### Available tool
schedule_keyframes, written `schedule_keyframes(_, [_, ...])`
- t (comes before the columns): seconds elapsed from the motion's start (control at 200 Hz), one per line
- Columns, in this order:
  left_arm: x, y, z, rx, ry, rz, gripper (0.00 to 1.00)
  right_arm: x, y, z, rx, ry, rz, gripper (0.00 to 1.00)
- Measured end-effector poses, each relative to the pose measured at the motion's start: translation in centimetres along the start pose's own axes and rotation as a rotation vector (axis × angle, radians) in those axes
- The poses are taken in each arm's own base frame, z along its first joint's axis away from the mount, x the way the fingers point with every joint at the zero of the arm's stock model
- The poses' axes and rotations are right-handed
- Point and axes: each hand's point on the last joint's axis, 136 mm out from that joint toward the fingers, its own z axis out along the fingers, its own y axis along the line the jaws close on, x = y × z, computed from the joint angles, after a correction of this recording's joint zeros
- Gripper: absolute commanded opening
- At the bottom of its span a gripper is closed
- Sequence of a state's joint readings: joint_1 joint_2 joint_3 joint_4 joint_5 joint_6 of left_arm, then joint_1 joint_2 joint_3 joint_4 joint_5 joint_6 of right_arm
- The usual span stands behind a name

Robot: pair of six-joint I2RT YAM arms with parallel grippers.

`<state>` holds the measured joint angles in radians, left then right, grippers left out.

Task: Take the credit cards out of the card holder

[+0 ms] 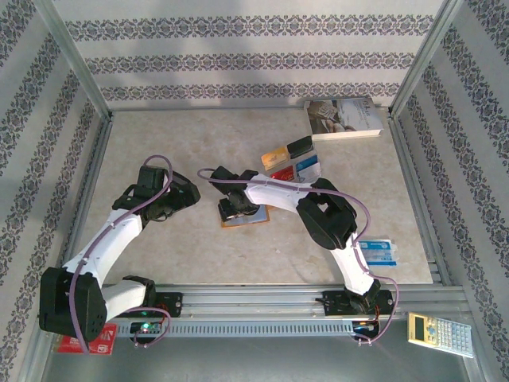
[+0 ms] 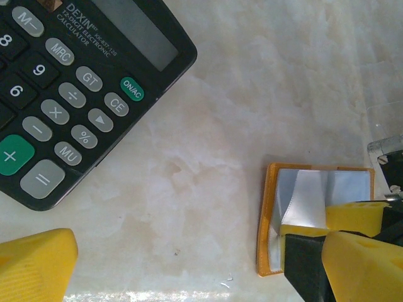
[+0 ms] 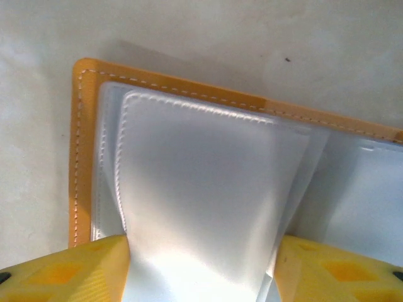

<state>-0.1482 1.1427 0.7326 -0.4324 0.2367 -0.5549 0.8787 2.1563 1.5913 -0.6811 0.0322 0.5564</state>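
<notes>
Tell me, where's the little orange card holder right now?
In the top view the card holder lies open near the middle of the table, under the right gripper; loose cards sit just beyond it toward the back wall.

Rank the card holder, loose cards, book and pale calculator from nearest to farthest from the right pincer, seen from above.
1. Card holder: under the right pincer.
2. Loose cards: just beyond, toward the right.
3. Book: far right corner.
4. Pale calculator: near right, off the tabletop.
</notes>
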Motion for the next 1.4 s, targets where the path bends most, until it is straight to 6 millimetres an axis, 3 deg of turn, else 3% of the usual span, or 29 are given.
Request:
schedule_keyframes(0.21, [0.7,-0.2,0.8,0.016,0.049,-0.007,0.92,-0.1,-1.0,0.1,-0.001,-0.009,0.044,0.41])
schedule_keyframes(0.43, [1.8,-0.9,2.1,0.068,0.126,-0.027,0.72,-0.2,-1.9,0.1,-0.031,-0.02,0.088,0.27])
schedule_keyframes(0.695, [3.2,-3.2,4.0,0.16,0.217,-0.056,0.45,-0.2,-2.1,0.0,-0.074,-0.022,0.108,0.24])
schedule_keyframes(0.974, [5.6,-6.7,6.8,0.241,0.299,-0.064,0.3,-0.2,-2.1,0.0,-0.083,-0.019,0.112,0.23])
schedule_keyframes(1.399, [8.1,-7.5,10.0,0.225,0.371,-0.096,0.2,-0.2,-2.3,0.0,-0.109,-0.022,0.127,0.21])
